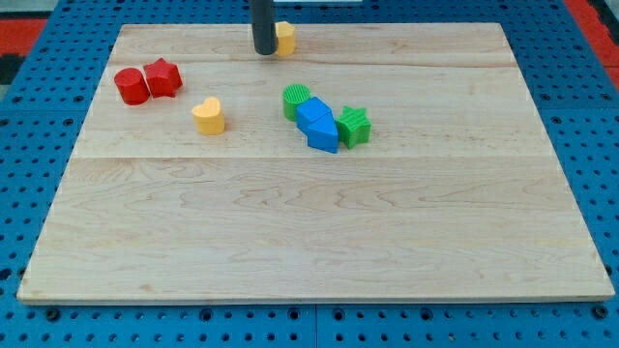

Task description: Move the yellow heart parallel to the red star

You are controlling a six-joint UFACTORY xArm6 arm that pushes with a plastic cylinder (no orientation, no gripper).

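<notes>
my tip point(263, 51), the lower end of the straight dark rod, is resting near the top edge of the pale wooden board point(309, 222), touching or just beside a small yellow block point(285, 38) sitting at its three o'clock; that block's shape is half hidden behind the rod. there are no fingers here to be released or clenched, only this bare rod end, and it is grasping nothing.

the yellow heart-shaped block point(208, 116) is lying well apart from my tip, off at about seven o'clock from it. the red star-shaped block point(163, 77) is sitting at roughly ten o'clock from the heart, near it but not touching, with a red rounded block point(131, 86) pressing against the star's nine o'clock side. at three o'clock from the heart, a cluster is sitting apart: two green ridged blocks point(296, 100) point(354, 127) flanking two blue blocks point(319, 125).

as i am judging it, the approach step is in hand, with the heart not yet contacted. the next move is calling for bringing my tip round to the heart's six o'clock side, then pushing toward twelve o'clock until the heart is sitting level with the star, without nudging either red block.
</notes>
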